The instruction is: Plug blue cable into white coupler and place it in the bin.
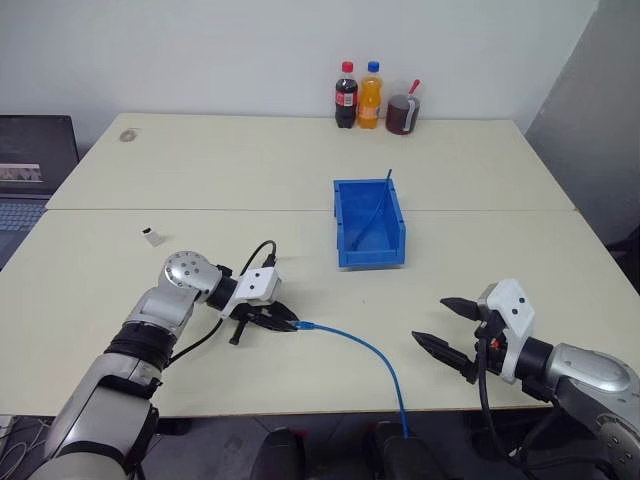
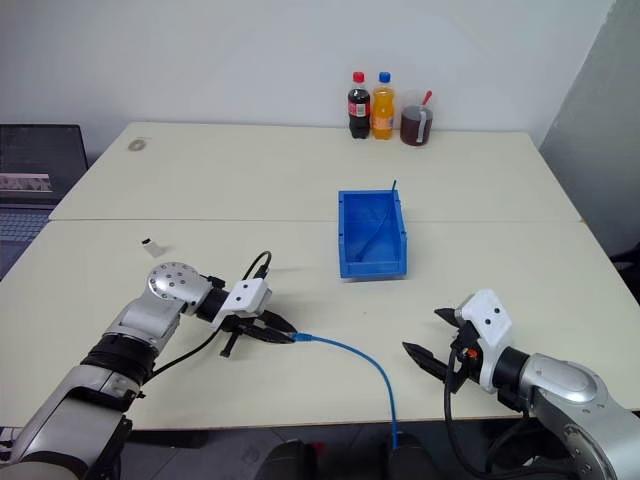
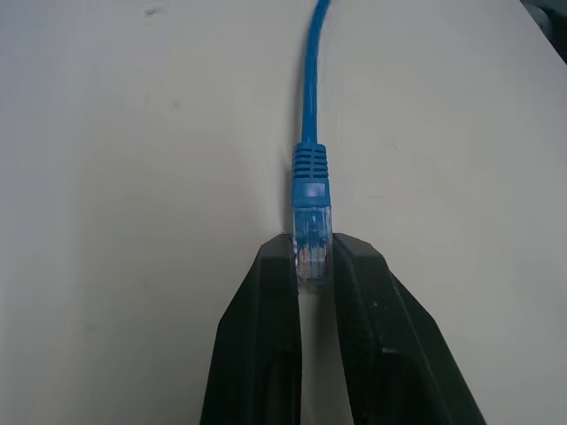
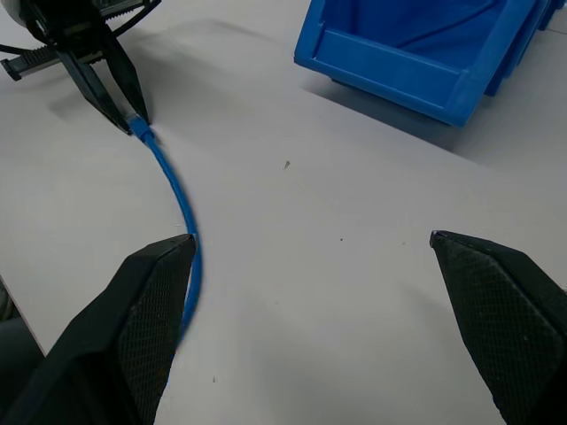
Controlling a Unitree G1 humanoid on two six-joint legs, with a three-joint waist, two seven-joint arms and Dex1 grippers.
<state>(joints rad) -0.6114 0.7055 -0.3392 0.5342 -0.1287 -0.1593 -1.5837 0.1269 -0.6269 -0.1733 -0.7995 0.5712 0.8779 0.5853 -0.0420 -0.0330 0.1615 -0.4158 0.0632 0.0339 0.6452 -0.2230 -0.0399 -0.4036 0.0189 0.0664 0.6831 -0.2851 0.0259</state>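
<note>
Nearest the camera in the left eye view, the right gripper [image 1: 448, 328] is held over the table's [image 1: 200, 180] near right edge, fingers spread wide and empty. At near left, the left gripper [image 1: 290, 326] is clamped on the blue cable [image 1: 370, 349], which trails off the near edge. Farther back stands the bin [image 1: 369, 225]; the white coupler [image 1: 152, 236] lies far left. In the left wrist view, the clear plug is pinched between both fingers [image 3: 261, 336]. In the right wrist view, the cable curves past one finger [image 4: 133, 328].

You see silver-grey arms, black ribbed forearm sleeves, white wrist housings, black cables looping; left end effector [image 1: 283, 324] and right end effector [image 1: 445, 322] have black textured pointed fingers.
</note>
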